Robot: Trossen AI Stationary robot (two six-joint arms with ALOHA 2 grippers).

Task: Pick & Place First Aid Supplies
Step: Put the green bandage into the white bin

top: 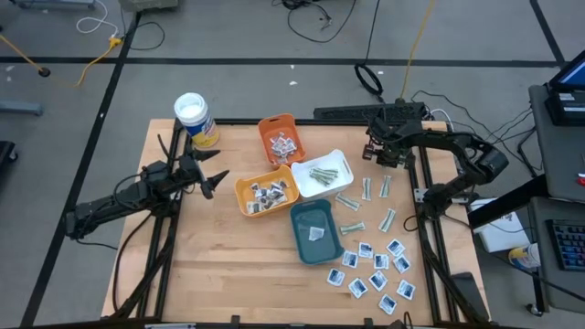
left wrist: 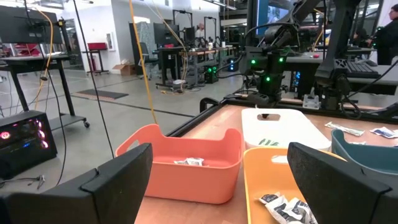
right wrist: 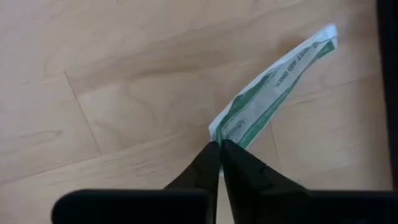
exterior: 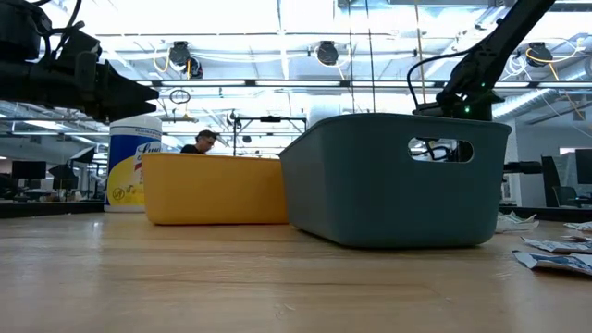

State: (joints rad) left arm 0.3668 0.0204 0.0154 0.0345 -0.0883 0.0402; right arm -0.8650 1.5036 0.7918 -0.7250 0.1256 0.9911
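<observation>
At the table's far right edge, right gripper (right wrist: 220, 148) clamped on a green-printed strip's (right wrist: 273, 87) end.

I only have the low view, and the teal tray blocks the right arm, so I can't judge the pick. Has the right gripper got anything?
Observer: Yes. The right gripper is shut on the end of a green-printed strip over bare wood.
Operator: And the left gripper?
Observer: The left gripper hangs open just left of the yellow tray in the high view, holding nothing.
Operator: Anything in the teal tray?
Observer: The teal tray holds one white sachet.
</observation>
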